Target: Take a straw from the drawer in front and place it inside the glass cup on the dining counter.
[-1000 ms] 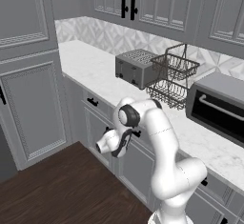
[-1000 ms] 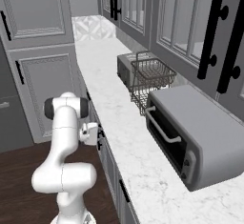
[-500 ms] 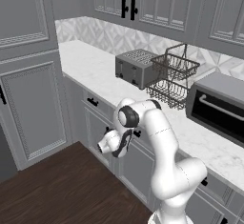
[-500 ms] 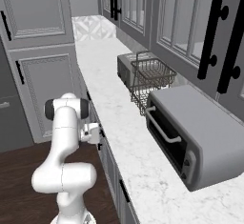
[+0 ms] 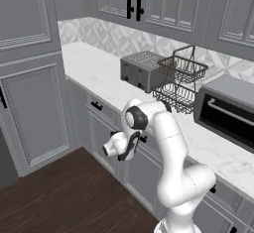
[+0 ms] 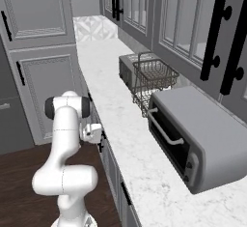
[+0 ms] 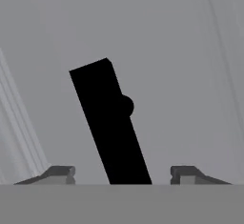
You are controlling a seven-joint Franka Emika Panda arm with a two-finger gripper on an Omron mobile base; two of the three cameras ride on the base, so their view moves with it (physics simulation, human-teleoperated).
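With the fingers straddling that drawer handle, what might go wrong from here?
1. In the hand view the black bar handle runs tilted between the fingertips, so the gripper may close on it skewed and slip.
2. The drawer looks shut; a weak grip might pull off without opening it.
3. The hand sits tight against the cabinet front, so a misjudged pull could scrape it.

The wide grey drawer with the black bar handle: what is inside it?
Nothing can be told: the wide grey drawer is shut, so its contents are hidden. In the hand view the black bar handle stands between the two-finger gripper's spread tips.
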